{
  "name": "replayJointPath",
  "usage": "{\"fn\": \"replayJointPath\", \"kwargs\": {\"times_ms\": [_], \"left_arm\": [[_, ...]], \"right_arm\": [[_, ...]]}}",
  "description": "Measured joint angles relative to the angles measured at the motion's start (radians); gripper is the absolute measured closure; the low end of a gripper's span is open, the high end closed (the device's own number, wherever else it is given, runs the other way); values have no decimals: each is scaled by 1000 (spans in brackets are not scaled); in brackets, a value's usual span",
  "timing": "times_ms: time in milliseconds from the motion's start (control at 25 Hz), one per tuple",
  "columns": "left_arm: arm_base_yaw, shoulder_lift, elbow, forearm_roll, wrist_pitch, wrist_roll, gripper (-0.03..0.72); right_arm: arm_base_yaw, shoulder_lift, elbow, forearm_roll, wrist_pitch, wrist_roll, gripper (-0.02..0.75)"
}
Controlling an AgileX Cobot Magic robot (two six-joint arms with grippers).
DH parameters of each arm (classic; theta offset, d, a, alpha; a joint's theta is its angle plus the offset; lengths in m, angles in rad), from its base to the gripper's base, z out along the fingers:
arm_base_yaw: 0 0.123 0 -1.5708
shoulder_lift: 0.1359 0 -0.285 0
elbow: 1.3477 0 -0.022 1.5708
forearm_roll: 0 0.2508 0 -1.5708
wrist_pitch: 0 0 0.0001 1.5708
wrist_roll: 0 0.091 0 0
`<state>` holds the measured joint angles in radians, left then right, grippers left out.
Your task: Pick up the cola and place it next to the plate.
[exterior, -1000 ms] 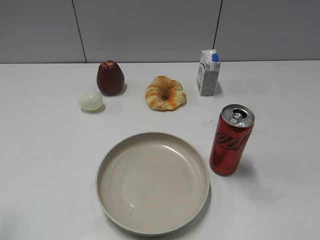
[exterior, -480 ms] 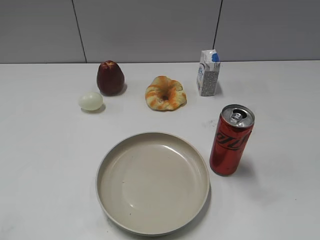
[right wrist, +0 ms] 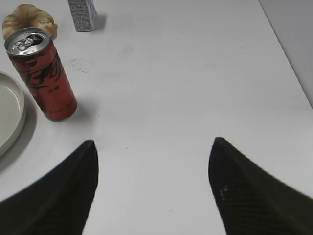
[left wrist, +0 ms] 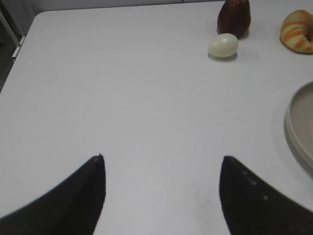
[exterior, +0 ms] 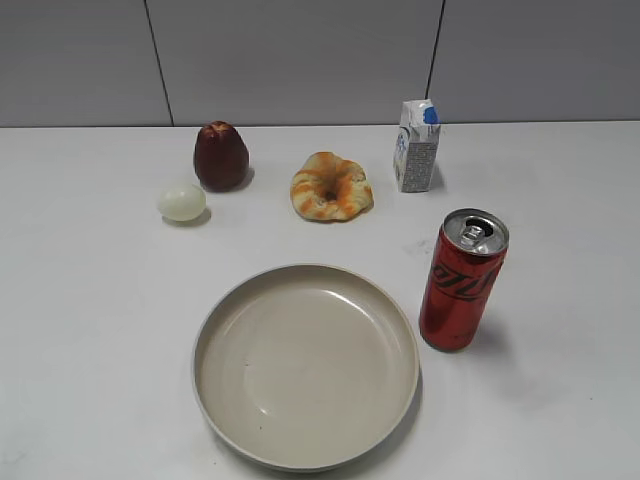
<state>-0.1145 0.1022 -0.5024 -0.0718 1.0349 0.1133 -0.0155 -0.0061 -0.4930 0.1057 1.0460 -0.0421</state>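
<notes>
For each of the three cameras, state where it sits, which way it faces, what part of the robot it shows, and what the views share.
Exterior view: in front of the table, raised, angled down toward the wall; no robot part shows.
Left wrist view: on the left arm, facing forward over bare tabletop; left gripper fingertips apart at the bottom.
Right wrist view: on the right arm, facing forward; right gripper fingertips apart, cola ahead to its left.
Shared: the plate rim and the bread ring show in all three views.
</notes>
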Motion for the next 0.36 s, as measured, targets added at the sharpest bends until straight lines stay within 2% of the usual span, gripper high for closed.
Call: {"fn": "replayJointPath", "kwargs": {"times_ms": [360], "left_arm": [[0,-106,0,1,-1,0,149]], "right_arm": [[0,0,0,1,0,0,202]]}}
